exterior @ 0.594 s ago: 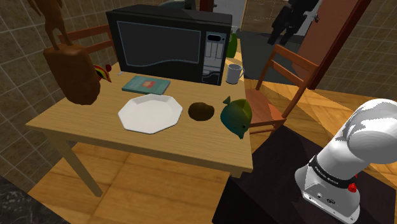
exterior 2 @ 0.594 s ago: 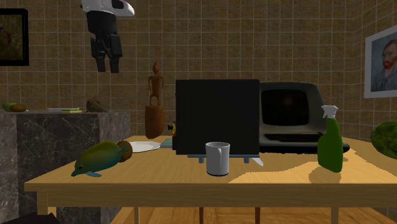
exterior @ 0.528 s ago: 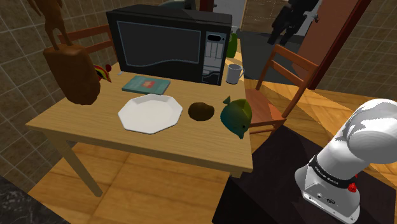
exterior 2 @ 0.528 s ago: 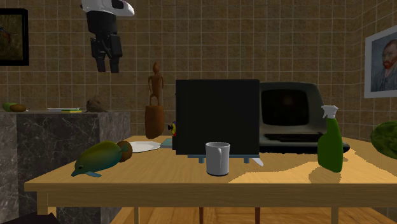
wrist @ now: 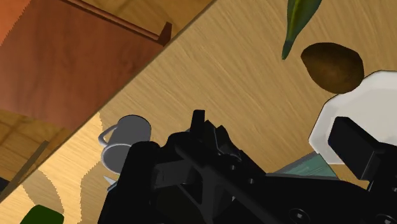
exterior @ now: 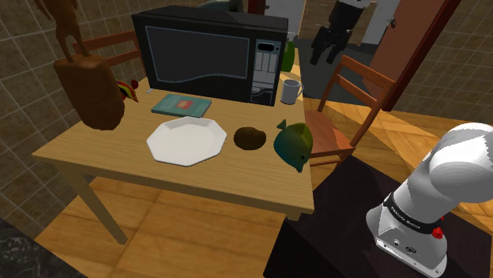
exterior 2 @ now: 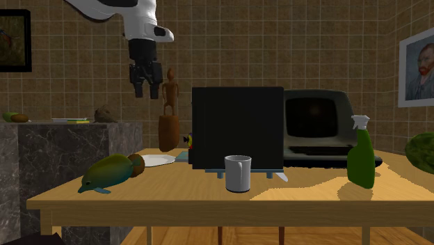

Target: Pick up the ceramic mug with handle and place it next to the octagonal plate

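Observation:
A grey mug [exterior: 291, 91] with a handle stands at the table's right edge, beside the black microwave [exterior: 209, 55]. The white octagonal plate [exterior: 187, 140] lies mid-table in front of the microwave. My black gripper [exterior: 325, 55] hangs open and empty in the air, above and to the shoulder view's right of the mug. In the second exterior view the gripper [exterior 2: 146, 92] hovers high, well left of the mug [exterior 2: 237, 172], and the plate [exterior 2: 158, 160] peeks out behind. The wrist view looks down on the mug [wrist: 124, 139] and the plate [wrist: 331, 124].
A brown lump [exterior: 250, 138] and a green fish figure [exterior: 294, 144] lie right of the plate. A teal book [exterior: 182, 103] and a wooden statue [exterior: 87, 79] stand left. A wooden chair [exterior: 348, 103] is by the mug's side of the table. A green spray bottle [exterior 2: 361, 153] and an old monitor [exterior 2: 316, 118] are nearby.
The arm has swung: the gripper moved lower and toward the mug, leftward in the shoulder view and rightward in the second exterior view. The objects on the table have not moved.

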